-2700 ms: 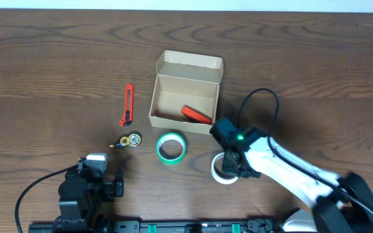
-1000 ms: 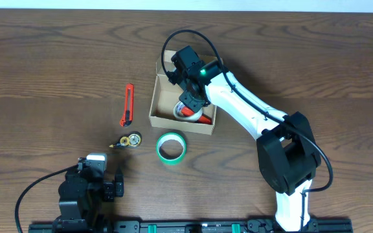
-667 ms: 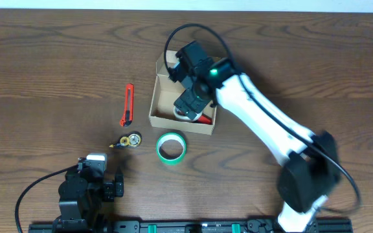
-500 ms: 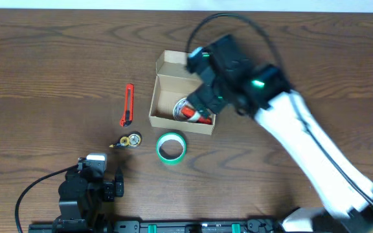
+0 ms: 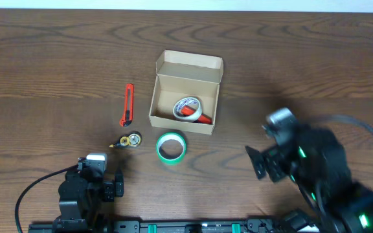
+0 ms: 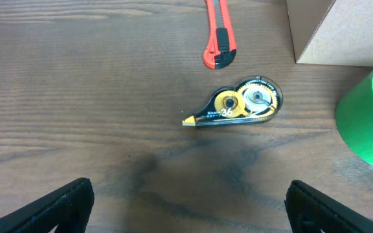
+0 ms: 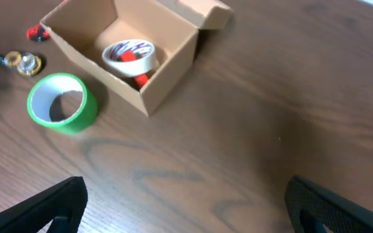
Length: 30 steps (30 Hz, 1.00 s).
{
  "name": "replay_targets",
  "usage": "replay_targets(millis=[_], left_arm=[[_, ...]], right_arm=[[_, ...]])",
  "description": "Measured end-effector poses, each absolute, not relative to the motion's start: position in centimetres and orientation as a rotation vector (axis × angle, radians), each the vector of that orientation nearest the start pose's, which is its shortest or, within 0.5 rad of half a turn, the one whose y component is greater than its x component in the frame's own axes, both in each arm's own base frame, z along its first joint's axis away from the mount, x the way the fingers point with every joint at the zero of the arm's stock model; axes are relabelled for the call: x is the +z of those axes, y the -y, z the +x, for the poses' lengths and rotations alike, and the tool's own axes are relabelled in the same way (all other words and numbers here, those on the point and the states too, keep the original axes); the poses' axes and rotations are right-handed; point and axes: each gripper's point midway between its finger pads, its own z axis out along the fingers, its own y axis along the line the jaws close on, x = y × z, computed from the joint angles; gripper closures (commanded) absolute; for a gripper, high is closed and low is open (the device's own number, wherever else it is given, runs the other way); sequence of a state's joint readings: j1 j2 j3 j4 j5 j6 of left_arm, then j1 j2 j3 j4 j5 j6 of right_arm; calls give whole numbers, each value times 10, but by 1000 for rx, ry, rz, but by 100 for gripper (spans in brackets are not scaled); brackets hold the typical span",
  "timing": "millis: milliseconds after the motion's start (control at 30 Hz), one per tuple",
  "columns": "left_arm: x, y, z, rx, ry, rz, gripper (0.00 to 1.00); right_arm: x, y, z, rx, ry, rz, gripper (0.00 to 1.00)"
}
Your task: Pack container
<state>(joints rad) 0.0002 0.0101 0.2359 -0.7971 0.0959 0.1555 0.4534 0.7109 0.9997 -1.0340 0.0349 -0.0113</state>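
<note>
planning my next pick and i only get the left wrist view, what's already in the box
Observer: A white tape roll lies in the container, a red item showing beneath it.
Operator: lid open or shut
Observer: Open; the flap stands up at the far side.
Operator: and the right tool
Observer: The right tool is well off to the container's right, jaws open, nothing between them.

A dark brown wooden table (image 5: 57, 58) with wavy grain filled the view under soft, even light, and a pale strip (image 5: 173, 4) ran beyond its far edge.
</note>
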Motion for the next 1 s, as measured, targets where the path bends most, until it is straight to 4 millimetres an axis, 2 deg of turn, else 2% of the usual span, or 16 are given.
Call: replay_targets(millis=[167, 267, 1000], left_arm=[[97, 16, 188, -12, -2128, 222, 5], [97, 16, 188, -12, -2128, 222, 5], [97, 16, 188, -11, -2128, 222, 5]], right_arm=[[258, -75, 173, 238, -2112, -405, 1], [265, -70, 166, 253, -2057, -371, 1], [267, -68, 165, 261, -2042, -349, 1]])
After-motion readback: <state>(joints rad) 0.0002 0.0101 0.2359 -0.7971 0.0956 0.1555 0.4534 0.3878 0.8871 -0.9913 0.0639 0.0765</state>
